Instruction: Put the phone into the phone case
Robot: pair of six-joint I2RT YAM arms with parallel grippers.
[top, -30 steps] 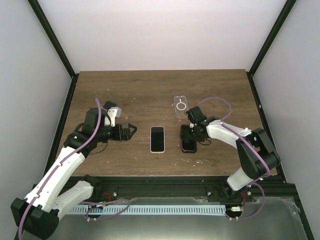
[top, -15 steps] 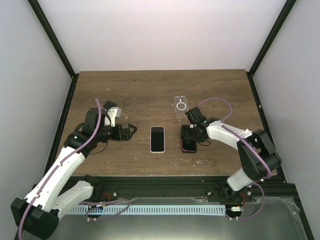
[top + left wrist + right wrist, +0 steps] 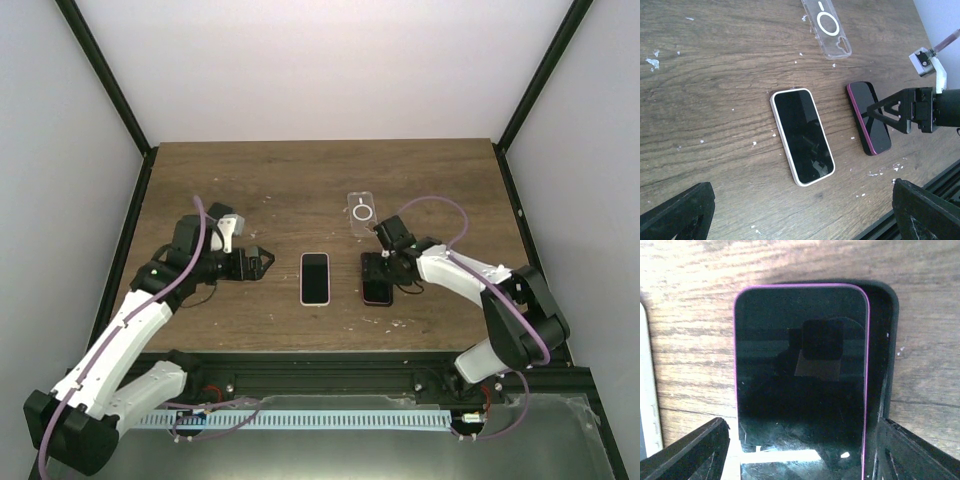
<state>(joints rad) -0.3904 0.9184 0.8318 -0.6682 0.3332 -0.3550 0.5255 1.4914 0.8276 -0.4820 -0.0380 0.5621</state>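
A phone with a purple rim [image 3: 800, 375] lies screen up on a black phone case [image 3: 885, 355], shifted toward the case's left side. It shows right of centre in the top view [image 3: 377, 288] and in the left wrist view [image 3: 869, 117]. My right gripper [image 3: 381, 264] is open, low over the phone's middle, one finger [image 3: 690, 450] on each side of it. My left gripper [image 3: 255, 263] is open and empty, left of a white-rimmed phone [image 3: 315, 277].
A clear case with a white ring [image 3: 360, 213] lies behind the right gripper and also shows in the left wrist view [image 3: 827, 25]. The white-rimmed phone [image 3: 802, 135] lies between the two grippers. White flecks dot the wooden table [image 3: 250, 180].
My right wrist has shifted slightly over the purple-rimmed phone. The phone and the left arm have hardly moved.
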